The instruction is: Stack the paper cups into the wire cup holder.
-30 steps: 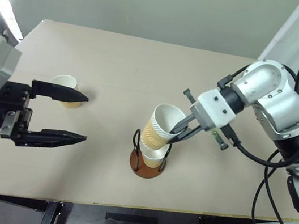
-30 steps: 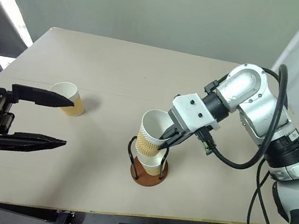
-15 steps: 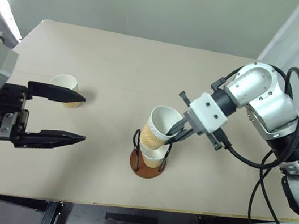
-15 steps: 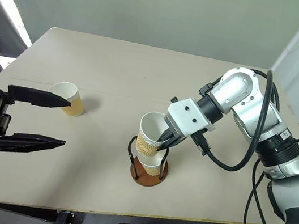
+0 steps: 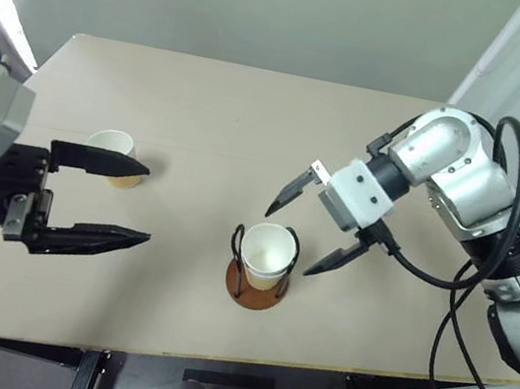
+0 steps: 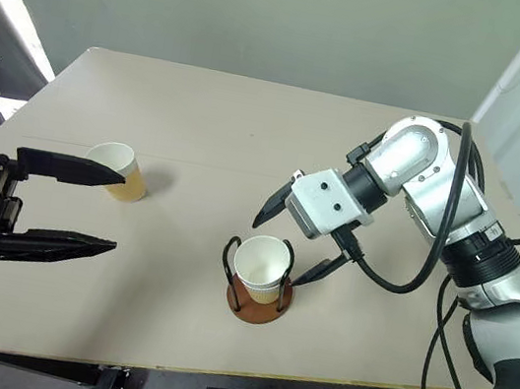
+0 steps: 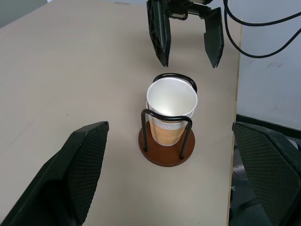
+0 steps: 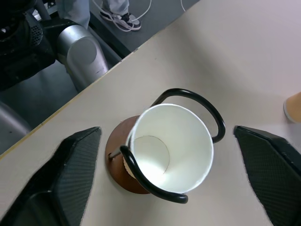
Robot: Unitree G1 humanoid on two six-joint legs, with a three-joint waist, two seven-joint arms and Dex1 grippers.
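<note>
- Where the wire cup holder [image 5: 259, 279] stands near the desk's [image 5: 224, 109] front edge, nested paper cups [image 5: 267, 254] sit upright inside its black loops (white mouth up, ribbed tan wall between the wires).
- Right claw [image 5: 314, 224]: fingers spread wide, holding nothing, poised just above and beside the holder.
- Left claw [image 5: 143, 205]: fingers wide apart, holding nothing, well to the holder's left.
- Single paper cup [image 6: 119, 169]: upright on the desk, far left, behind the left claw's upper finger.
</note>
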